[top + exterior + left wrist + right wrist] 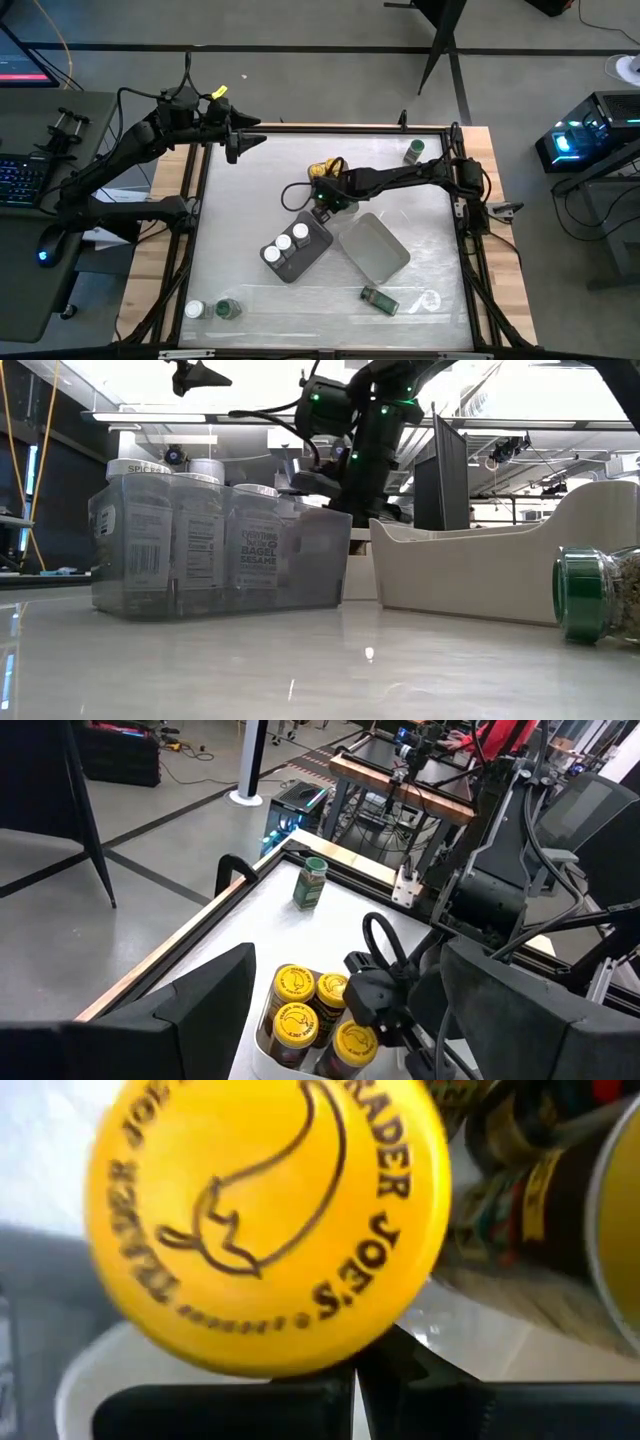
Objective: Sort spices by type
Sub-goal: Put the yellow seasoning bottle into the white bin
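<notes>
High view: we see the right gripper (322,190) at the yellow-lidded jars (325,170), beside the grey tray (312,252) of white-lidded jars; the left gripper (240,143) waits, released, at the table's far-left edge. Left wrist view: four yellow-lidded jars crowd together; we judge a neighbour could topple. Right wrist view: a yellow lid (265,1220) sits just above the fingers, which are clenched.

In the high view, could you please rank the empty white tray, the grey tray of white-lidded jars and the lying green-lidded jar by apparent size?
1. Empty white rectangular tray, largest.
2. Grey rectangular tray holding three white-lidded jars: nearly alike, slightly smaller at most.
3. Green-lidded cylindrical spice jar lying on its side, clearly smallest.
</notes>
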Controlling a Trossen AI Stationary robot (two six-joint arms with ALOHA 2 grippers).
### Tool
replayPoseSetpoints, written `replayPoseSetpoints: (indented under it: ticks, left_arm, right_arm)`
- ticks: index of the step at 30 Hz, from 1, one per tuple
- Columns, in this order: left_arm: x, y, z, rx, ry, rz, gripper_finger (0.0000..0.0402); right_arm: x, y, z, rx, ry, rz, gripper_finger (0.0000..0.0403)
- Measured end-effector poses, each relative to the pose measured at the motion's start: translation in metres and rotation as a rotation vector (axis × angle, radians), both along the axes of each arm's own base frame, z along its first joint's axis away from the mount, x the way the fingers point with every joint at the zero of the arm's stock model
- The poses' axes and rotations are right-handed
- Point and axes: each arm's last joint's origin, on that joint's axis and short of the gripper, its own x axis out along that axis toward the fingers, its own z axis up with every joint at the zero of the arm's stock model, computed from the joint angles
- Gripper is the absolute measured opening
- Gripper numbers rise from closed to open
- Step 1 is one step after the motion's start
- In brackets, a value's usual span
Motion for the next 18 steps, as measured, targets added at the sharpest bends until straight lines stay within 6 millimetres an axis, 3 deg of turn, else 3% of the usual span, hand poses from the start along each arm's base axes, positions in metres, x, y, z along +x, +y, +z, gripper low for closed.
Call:
replayPoseSetpoints:
  ticks: [18]
  left_arm:
    - [-0.0003, 0.0009, -0.0002, 0.023, 0.011, 0.026, 0.0305]
  right_arm:
    - [0.0024, -0.0039, 0.0027, -0.058, -0.075, -0.222, 0.0]
